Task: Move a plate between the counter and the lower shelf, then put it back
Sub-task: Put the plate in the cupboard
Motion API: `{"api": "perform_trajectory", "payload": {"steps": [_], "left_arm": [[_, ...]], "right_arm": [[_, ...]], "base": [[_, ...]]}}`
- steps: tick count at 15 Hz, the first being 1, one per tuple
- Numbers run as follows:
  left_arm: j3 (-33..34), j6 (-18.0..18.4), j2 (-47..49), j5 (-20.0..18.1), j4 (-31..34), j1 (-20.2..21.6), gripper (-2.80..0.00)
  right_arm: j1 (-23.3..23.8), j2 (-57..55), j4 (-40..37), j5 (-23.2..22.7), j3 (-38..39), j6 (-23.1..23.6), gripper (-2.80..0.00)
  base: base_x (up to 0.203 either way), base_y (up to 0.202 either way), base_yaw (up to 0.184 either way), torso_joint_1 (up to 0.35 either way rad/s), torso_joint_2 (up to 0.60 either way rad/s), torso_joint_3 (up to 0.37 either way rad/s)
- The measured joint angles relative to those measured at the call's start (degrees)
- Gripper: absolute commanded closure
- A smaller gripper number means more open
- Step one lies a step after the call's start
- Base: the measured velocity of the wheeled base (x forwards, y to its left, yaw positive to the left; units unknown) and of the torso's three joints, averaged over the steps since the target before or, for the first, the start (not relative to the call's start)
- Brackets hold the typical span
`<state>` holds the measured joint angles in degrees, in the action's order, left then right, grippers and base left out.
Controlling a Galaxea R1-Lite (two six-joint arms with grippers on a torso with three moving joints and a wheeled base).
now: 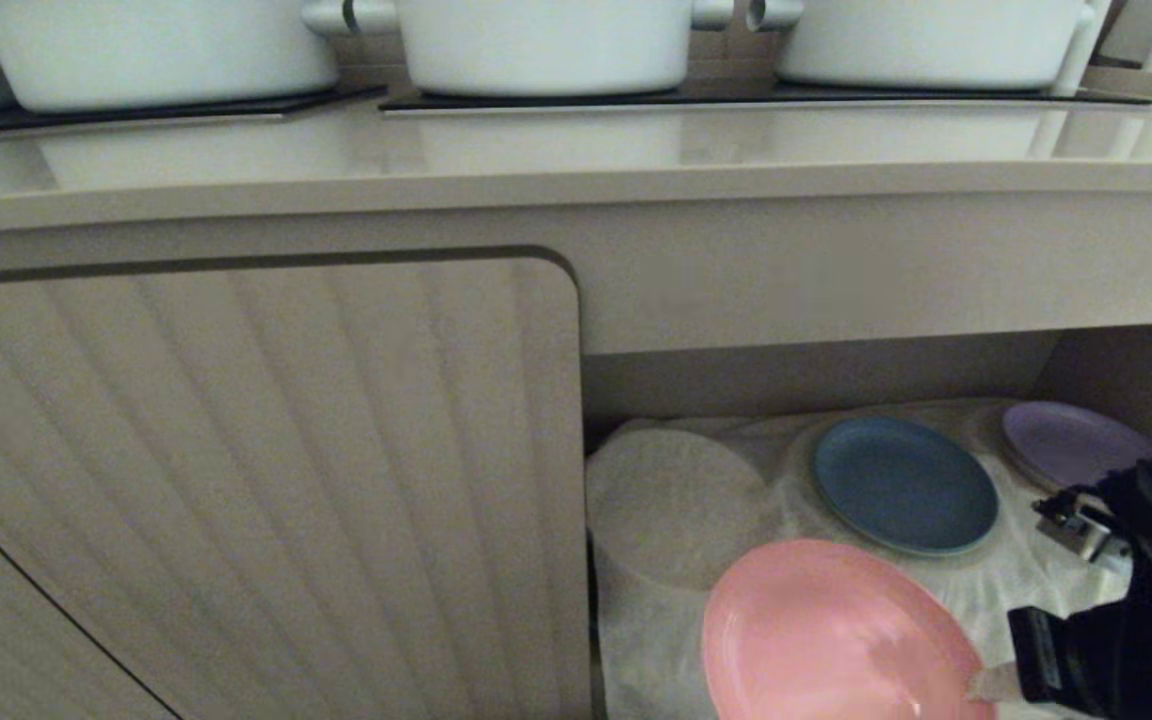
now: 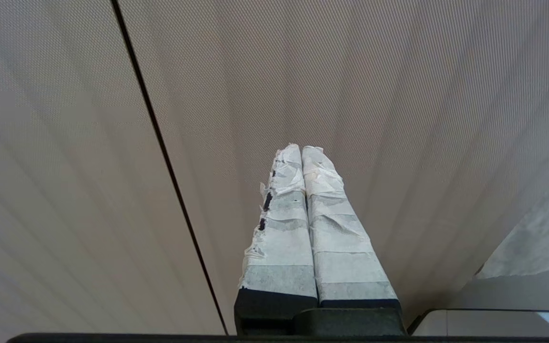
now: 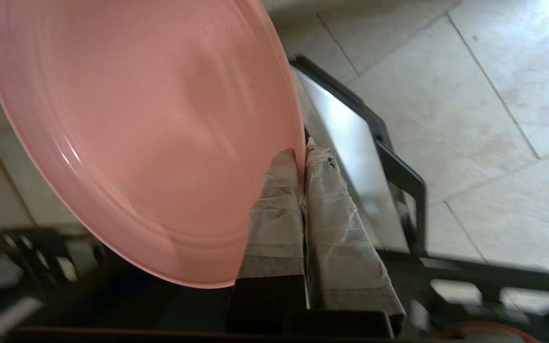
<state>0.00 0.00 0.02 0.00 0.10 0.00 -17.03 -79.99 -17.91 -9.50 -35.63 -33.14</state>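
The pink plate (image 1: 826, 635) hangs tilted in front of the lower shelf (image 1: 816, 375), low in the head view. My right gripper (image 3: 300, 151) is shut on the plate's (image 3: 150, 124) rim, one taped finger on each face. The right arm (image 1: 1126, 600) enters from the lower right. The beige counter (image 1: 576, 165) runs across above, with black hob panels. My left gripper (image 2: 301, 148) is shut on nothing, parked close to the ribbed cabinet door (image 2: 398, 95); it does not appear in the head view.
A blue plate (image 1: 904, 485) and a purple plate (image 1: 1071, 440) lie on the white cloth (image 1: 671, 500) in the recess. Three white pots (image 1: 546, 40) stand on the hob. The ribbed door (image 1: 256, 480) closes the left side. The counter's thick front edge overhangs the recess.
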Motion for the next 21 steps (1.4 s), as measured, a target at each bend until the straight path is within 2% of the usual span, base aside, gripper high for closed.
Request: {"api": "perform_trajectory", "payload": {"steps": [6, 11, 16, 21], "left_arm": [[0.00, 0.00, 0.00, 0.00, -0.01, 0.00, 0.00], [0.00, 0.00, 0.00, 0.00, 0.00, 0.00, 0.00], [0.00, 0.00, 0.00, 0.00, 0.00, 0.00, 0.00], [0.00, -0.02, 0.00, 0.00, -0.01, 0.00, 0.00]], "right_arm": [[-0.09, -9.76, 9.74, -0.63, -2.27, -2.20, 0.00], [-0.02, -17.41, 11.91, -0.43, -8.32, -4.84, 0.00], [-0.09, -23.94, 14.23, -0.48, -13.26, -5.29, 0.00], [-0.11, -29.38, 17.66, -0.37, -16.69, -8.34, 0.00]], "base": [[0.000, 0.000, 0.000, 0.000, 0.00, 0.000], [0.000, 0.000, 0.000, 0.000, 0.00, 0.000], [0.000, 0.000, 0.000, 0.000, 0.00, 0.000], [0.000, 0.000, 0.000, 0.000, 0.00, 0.000]]}}
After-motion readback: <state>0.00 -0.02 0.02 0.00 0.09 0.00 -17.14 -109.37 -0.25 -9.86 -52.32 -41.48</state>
